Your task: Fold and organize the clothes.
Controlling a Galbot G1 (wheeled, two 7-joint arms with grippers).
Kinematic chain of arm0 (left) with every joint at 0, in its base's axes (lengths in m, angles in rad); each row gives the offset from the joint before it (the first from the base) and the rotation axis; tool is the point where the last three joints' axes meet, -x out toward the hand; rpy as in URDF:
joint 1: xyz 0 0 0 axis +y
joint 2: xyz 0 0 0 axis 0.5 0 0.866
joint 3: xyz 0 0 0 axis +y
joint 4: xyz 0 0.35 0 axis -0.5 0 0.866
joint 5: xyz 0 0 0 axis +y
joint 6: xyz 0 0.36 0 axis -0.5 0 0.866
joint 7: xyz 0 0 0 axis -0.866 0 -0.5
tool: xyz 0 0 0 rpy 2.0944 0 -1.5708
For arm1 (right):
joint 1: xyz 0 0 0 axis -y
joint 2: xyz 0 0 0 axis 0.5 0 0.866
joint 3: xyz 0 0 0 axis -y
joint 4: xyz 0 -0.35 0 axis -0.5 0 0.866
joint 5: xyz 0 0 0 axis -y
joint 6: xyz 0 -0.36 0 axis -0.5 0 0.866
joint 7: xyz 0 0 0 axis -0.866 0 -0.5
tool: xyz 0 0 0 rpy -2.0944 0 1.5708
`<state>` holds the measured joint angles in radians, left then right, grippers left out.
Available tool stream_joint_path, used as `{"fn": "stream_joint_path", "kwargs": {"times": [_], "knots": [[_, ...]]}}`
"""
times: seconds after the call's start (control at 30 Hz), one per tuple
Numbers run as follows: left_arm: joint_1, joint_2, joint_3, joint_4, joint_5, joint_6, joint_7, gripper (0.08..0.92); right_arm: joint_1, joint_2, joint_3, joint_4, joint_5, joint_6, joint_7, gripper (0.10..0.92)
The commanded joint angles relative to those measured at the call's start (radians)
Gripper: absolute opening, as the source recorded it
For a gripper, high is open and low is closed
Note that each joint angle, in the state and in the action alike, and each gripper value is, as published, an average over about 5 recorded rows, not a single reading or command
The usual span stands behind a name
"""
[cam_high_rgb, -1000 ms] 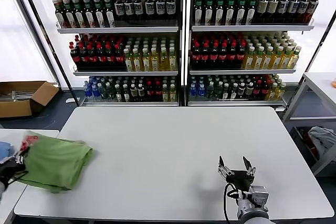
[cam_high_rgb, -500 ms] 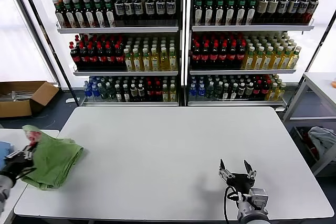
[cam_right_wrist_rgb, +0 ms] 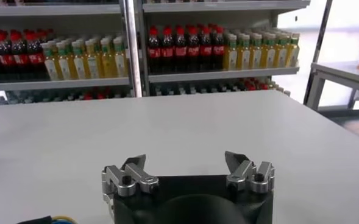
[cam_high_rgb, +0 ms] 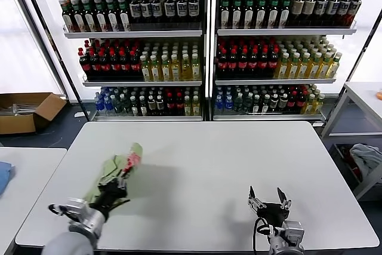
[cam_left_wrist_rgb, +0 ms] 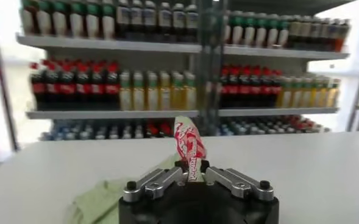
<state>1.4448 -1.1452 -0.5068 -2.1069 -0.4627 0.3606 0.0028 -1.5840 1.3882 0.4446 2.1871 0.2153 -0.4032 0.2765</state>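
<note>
The left pincer (cam_high_rgb: 123, 178) pinches the light green shirt (cam_high_rgb: 113, 174) by its logo edge above the counter (cam_high_rgb: 203, 159), left of centre. The right pincer (cam_high_rgb: 267, 198) hovers spread apart, empty. Such a thin grip risks the bunched cloth slipping free.

left gripper (cam_high_rgb: 121, 179) clamped, right gripper (cam_high_rgb: 269, 200) spread

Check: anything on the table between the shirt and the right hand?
Nothing: head view shows bare table between the shirt, held by left hand, and open right hand.
</note>
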Motion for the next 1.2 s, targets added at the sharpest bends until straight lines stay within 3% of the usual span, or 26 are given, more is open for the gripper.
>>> {"fn": "stream_joint_path", "kwargs": {"times": [0.03,0.23,0.5,0.73,0.97,1.2], "knots": [[-0.068,-0.174,0.307,0.006,0.163,0.025,-0.004,0.127,-0.034,0.014,0.003,0.027,-0.021,0.003,0.000,0.823],[-0.081,-0.182,0.308,0.016,0.127,0.022,0.006,0.127,-0.042,0.019,-0.001,0.033,-0.033,0.004,0.000,0.823],[-0.069,-0.202,0.333,-0.060,-0.110,-0.044,0.071,0.158,-0.028,0.023,-0.019,0.011,-0.039,-0.006,0.002,0.823],[-0.036,-0.200,0.308,-0.140,-0.127,-0.060,0.062,0.349,0.006,0.018,-0.049,-0.008,0.031,-0.027,0.004,0.823],[-0.010,-0.178,0.183,-0.140,-0.008,-0.046,-0.040,0.557,0.060,-0.009,-0.101,0.016,0.342,-0.099,0.026,0.823],[0.016,-0.127,0.037,-0.108,0.143,0.002,-0.115,0.767,0.159,-0.025,-0.191,-0.011,0.607,-0.175,0.151,0.823]]}}
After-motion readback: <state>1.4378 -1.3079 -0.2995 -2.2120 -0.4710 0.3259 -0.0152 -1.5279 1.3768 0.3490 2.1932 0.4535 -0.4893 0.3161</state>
